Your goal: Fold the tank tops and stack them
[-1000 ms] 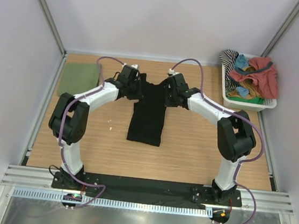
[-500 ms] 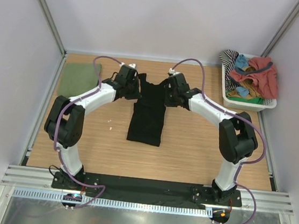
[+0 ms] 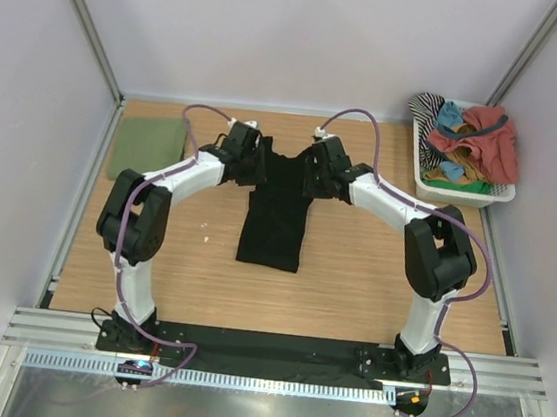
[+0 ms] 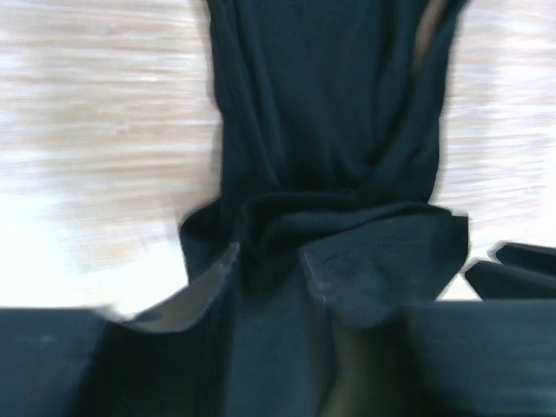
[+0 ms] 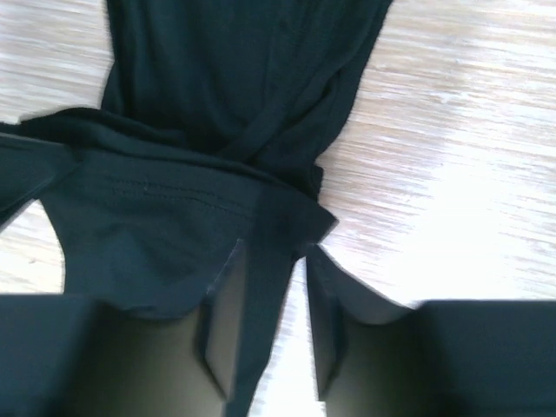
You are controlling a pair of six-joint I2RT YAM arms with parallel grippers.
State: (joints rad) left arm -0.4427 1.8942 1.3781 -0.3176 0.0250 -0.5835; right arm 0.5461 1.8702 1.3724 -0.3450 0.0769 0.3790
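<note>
The black tank top (image 3: pixel 274 223) lies as a long narrow strip in the middle of the table, with its strap end bunched at the far side. My left gripper (image 3: pixel 260 162) and right gripper (image 3: pixel 309 172) sit low over that strap end, one at each corner. In the left wrist view the left gripper (image 4: pixel 269 278) has its jaws apart with black cloth (image 4: pixel 330 113) lying slack between them. In the right wrist view the right gripper (image 5: pixel 274 261) is open, and a black strap (image 5: pixel 265 287) hangs between its fingers with bare table showing beside it. The olive green tank top (image 3: pixel 148 146) lies folded at the far left.
A white basket (image 3: pixel 443 193) at the far right holds a heap of red, teal and striped garments (image 3: pixel 477 141). Side walls close in the table on the left and right. Bare wood shows on both sides of the black top.
Both grippers were shut on the black top's far end and now stand with their jaws apart. The left arm's elbow swung out left and back; the top has not shifted.
</note>
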